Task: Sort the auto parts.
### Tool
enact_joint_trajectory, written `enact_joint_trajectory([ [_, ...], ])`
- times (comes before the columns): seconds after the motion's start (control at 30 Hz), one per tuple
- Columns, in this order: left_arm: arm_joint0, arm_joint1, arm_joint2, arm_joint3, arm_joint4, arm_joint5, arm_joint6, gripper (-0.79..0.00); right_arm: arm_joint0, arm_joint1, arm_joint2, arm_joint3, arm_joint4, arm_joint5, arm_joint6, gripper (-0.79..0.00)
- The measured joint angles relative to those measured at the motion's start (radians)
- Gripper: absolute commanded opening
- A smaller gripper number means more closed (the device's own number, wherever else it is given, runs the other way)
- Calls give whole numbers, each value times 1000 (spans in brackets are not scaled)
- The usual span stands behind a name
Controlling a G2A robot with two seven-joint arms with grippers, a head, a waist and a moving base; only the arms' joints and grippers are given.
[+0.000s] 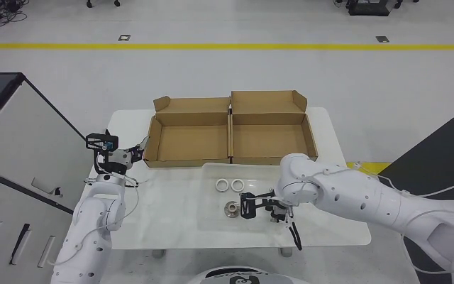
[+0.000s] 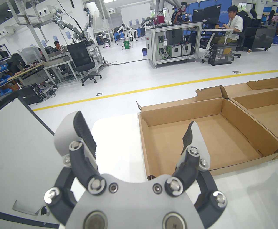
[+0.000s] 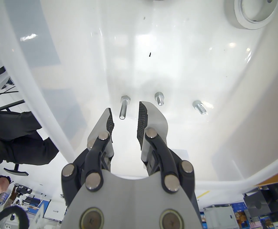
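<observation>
A white tray point(image 1: 206, 206) on the table holds two white rings point(image 1: 230, 185), a metal flange point(image 1: 230, 209) and some bolts. My right gripper point(image 3: 125, 108) hangs open over the tray point(image 3: 173, 54), and a long hex bolt point(image 3: 124, 107) lies on the tray floor between its fingertips. Two short bolts point(image 3: 159, 98) point(image 3: 199, 107) lie just beside it, and a grey metal ring point(image 3: 252, 13) sits farther off. In the top view this gripper point(image 1: 280, 213) is right of the flange. My left gripper point(image 2: 136, 121) point(image 1: 136, 151) is open and holds nothing, by the left box's near corner.
Two open cardboard boxes point(image 1: 188, 142) point(image 1: 273, 138) stand side by side behind the tray, both with bare floors. The left box point(image 2: 217, 104) lies just ahead of my left gripper, with the right box point(image 2: 260, 102) beyond it. A grey panel point(image 1: 35, 135) leans left of the table.
</observation>
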Motion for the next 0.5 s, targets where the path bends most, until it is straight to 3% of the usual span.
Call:
enact_joint_trajectory([
  [0.5,0,0,0,0,0,0,0,0,-16,-27,0,52,-5,-1,-1,-591],
])
